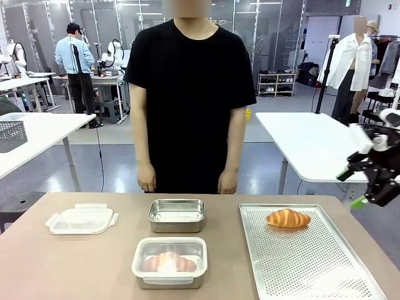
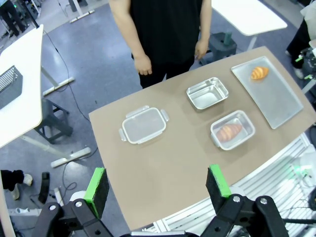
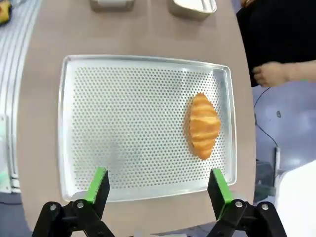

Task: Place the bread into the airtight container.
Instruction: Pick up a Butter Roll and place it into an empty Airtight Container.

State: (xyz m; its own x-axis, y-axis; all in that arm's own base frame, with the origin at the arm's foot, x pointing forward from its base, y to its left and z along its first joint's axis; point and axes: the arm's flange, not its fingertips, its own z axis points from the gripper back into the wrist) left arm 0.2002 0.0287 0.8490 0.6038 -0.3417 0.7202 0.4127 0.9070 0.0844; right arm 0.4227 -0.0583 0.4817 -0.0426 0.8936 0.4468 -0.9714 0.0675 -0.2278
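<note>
- Hovering high over the near-left side of the desk (image 2: 163, 163), the left end effector (image 2: 160, 185) has its jaws wide with nothing between them.
- Loose lid (image 1: 81, 220) lies flat at desk left, well apart from both arms.
- Open container (image 1: 177, 214) sits mid-desk on the far side, empty. This is my guess for the target.
- Just in front of it sits a closed container (image 1: 169, 261) with a second piece of bread (image 1: 167, 262) showing through its cover.
- Tray (image 1: 312, 269) sits at desk right. The bread (image 1: 287, 218) lies at its far end, near the person (image 1: 187, 94), who stands with hands down.
- Right end effector (image 1: 351, 189) is off the desk's right edge, above tray level, jaws wide and empty.
- Key relation: in the right wrist view the bread (image 3: 202, 126) lies ahead of the end effector (image 3: 159, 190), offset toward one finger (image 3: 217, 190).
- Its long axis runs along the view direction, so the jaws' closing line already crosses its short width.
- The right arm is much the nearer. My read is that it should centre over the bread and descend, with no wrist roll needed.
- The open container lies to the left of the bread, across the tray's edge.
</note>
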